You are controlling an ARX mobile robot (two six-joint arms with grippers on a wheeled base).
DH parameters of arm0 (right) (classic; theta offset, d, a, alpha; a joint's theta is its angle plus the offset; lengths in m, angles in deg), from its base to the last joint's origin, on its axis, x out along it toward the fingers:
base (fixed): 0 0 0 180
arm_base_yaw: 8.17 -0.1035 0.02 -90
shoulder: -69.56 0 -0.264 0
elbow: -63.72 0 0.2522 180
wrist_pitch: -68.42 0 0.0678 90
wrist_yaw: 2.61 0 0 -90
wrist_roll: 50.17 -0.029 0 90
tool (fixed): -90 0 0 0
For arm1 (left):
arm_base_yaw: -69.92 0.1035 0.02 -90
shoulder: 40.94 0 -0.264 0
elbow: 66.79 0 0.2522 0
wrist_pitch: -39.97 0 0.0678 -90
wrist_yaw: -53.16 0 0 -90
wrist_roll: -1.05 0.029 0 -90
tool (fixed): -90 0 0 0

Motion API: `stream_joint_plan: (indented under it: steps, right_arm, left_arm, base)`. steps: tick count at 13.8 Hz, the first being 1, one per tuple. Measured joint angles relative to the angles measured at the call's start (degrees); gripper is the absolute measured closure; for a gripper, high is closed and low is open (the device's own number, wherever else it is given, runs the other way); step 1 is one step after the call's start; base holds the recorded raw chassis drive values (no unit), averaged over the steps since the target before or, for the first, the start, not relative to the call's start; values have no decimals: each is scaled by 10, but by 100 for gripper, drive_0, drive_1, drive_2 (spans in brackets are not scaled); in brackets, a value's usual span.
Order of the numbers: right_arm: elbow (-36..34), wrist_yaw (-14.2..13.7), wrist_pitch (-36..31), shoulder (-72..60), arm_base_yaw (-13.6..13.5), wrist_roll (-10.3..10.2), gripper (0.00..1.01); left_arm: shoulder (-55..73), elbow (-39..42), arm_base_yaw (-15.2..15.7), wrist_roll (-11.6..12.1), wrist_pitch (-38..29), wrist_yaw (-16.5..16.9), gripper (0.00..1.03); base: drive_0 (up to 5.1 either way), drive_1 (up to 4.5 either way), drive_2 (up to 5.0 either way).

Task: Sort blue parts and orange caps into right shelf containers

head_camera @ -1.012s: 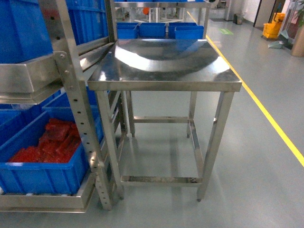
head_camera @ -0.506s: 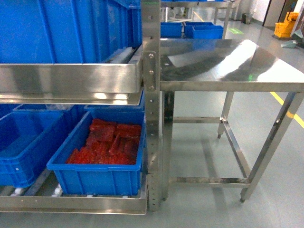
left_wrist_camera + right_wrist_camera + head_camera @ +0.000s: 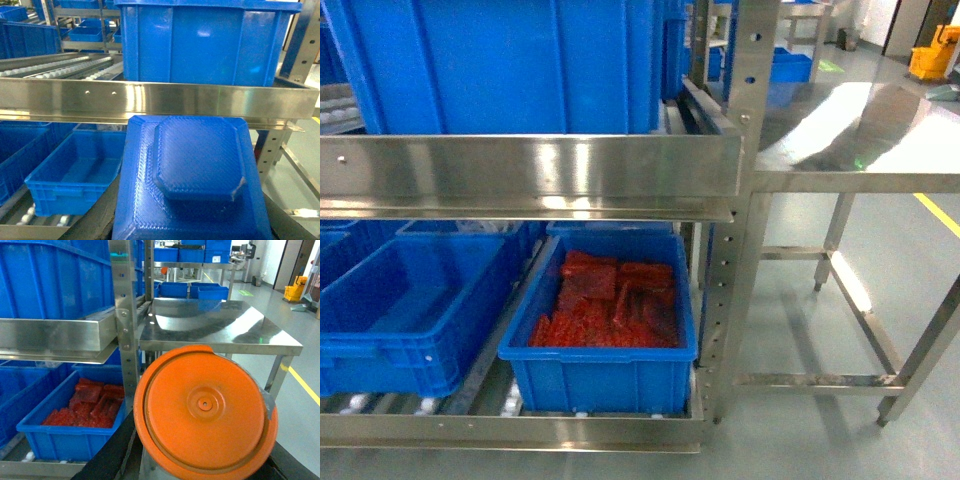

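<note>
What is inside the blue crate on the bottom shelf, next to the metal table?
The crate holds a heap of red-orange parts. Whatever lies under the heap is hidden.

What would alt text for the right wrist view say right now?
A large round orange cap fills the lower foreground, hiding the right tool. Behind it stand a steel table and, on the left, a shelf rack with a blue crate of red parts on its bottom level.

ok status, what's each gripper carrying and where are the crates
Left: blue part in grip. Right: orange cap in grip. Lower shelf: crate with orange pieces, empty crate left of it. Steel rail runs above both.
</note>
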Motion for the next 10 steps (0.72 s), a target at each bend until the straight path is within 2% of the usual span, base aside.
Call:
stream_joint_plan:
  steps: [10]
  right_arm:
    - [0, 0, -1, 0, 0, 0, 57]
  left_arm:
    - [0, 0, 0, 0, 0, 1, 60]
  base:
    - [-508, 237, 237]
